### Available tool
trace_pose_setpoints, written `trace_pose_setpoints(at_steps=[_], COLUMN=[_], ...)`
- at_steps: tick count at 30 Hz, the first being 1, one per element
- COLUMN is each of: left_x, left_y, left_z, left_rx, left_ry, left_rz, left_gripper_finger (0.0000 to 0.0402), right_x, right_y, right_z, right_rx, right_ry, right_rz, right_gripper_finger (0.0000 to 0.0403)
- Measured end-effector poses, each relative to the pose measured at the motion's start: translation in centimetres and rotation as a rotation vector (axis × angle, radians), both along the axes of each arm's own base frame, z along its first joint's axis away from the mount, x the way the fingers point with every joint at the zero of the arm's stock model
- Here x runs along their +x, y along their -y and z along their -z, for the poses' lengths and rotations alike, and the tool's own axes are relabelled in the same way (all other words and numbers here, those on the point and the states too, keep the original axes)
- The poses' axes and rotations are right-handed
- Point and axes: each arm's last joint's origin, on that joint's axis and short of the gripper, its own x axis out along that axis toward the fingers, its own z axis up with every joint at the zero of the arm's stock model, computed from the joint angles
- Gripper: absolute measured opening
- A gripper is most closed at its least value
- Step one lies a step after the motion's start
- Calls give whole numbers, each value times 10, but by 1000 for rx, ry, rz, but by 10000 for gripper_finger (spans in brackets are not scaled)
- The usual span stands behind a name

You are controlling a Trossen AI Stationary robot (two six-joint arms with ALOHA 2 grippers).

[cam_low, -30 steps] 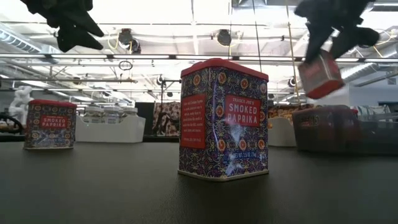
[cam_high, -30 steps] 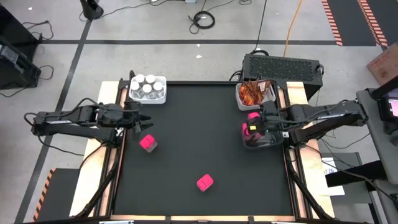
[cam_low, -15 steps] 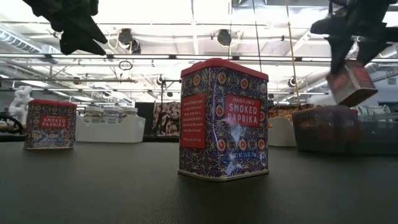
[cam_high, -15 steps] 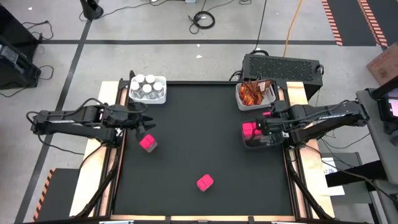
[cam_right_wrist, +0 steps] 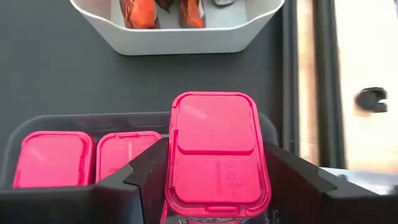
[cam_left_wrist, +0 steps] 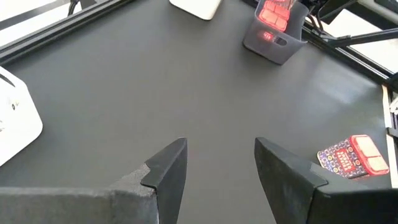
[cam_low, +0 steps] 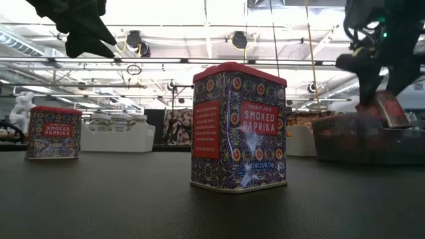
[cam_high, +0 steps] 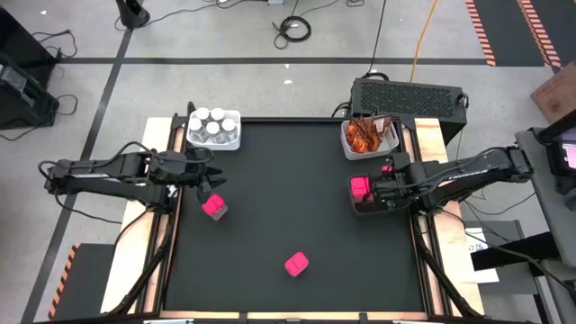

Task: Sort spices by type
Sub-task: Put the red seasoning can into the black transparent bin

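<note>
Fingers of the right gripper (cam_right_wrist: pixel 214 180) are clamped on a pink box (cam_right_wrist: pixel 214 149), held over the dark bin (cam_high: pixel 364 205) right of centre in the high view, seemingly to join the pink boxes already inside. Left gripper (cam_high: pixel 209 177) hovers with fingers apart and empty, just above another pink box (cam_high: pixel 214 207) left of centre on the bench (cam_high: pixel 288 180), likely its next pick. A third pink box (cam_high: pixel 297 264) stands lower centre. Jars (cam_high: pixel 213 126) and sachets (cam_high: pixel 367 135) fill separate white bins.

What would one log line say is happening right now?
right hand: shut on pink tin, lowering into dark bin | left hand: open, above table | loose tins: two
</note>
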Motion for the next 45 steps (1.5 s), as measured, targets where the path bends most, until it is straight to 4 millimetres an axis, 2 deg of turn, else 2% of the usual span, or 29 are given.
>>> trace_pose_setpoints(at_steps=[4,7,16,25,30,37,45], left_x=[0,0,0,0,0,0,1], left_y=[0,0,0,0,1,1,4], left_z=[0,0,0,0,0,0,-7], left_rx=[0,-3,-29,-31,-37,-41,-141], left_ry=[0,0,5,6,6,10,51], left_rz=[0,-2,-4,0,8,14,71], left_gripper_finger=[192,192,192,192,192,192,192], right_x=[1,3,5,10,10,17,29], right_y=[0,0,1,-1,-1,-3,-3], right_z=[20,28,37,37,37,19,-29], right_rx=[-3,-25,-50,-18,-5,27,-25], right_ry=[21,38,31,51,59,74,118], right_rz=[-12,-26,-72,-110,-94,-148,-272], right_gripper_finger=[213,213,216,270,284,275,260])
